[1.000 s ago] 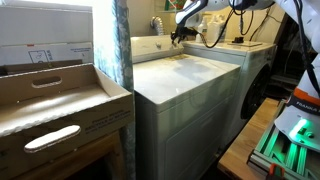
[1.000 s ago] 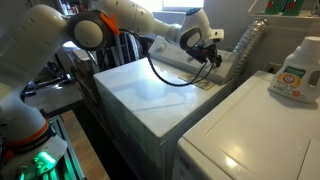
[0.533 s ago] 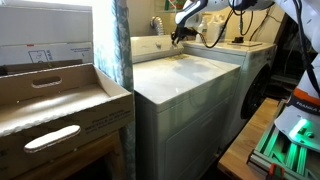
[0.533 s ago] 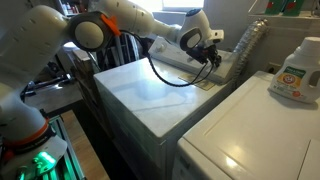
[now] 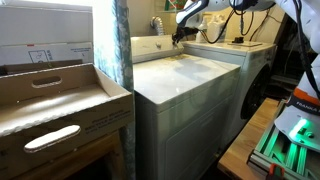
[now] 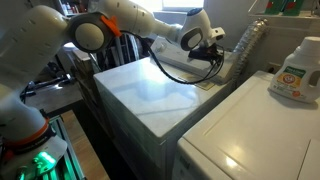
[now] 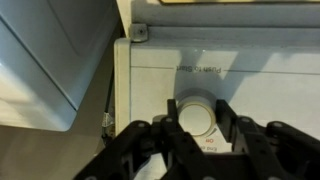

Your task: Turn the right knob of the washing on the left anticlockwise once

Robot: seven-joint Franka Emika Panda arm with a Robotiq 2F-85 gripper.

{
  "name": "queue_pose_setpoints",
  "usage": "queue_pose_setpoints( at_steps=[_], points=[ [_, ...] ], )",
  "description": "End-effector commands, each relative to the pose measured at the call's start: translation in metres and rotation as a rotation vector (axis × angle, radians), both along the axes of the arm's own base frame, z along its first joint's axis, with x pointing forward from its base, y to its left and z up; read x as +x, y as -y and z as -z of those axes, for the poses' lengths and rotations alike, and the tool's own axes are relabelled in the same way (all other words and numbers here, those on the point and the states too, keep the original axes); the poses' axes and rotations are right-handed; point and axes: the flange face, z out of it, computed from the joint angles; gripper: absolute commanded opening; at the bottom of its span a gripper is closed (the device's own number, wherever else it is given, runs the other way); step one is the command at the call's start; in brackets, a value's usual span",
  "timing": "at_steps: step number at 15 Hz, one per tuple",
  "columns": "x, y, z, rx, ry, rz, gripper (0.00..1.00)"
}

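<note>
Knob: white, round, the only one seen in the wrist view. It sits on the control panel at the back edge of the dryer. Tool is clamped on it, a black finger pressed to each side. The panel's left edge is near; bare panel lies above the knob.

Exterior views, left to right: one cardboard box, then two machines side by side. One detergent bottle stands on the second machine.
</note>
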Motion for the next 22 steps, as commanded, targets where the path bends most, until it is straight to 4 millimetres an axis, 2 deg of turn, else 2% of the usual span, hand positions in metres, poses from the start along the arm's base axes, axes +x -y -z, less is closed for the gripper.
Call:
queue_pose_setpoints(
  at_steps=[1,6,22],
  points=[
    [0.001,0.005,0.005,-0.113,-0.05,-0.151,0.17],
    [0.004,0.002,0.004,-0.254,-0.064,-0.297,0.17],
    [0.007,-0.006,0.007,-0.478,-0.083,-0.543,0.17]
  ],
)
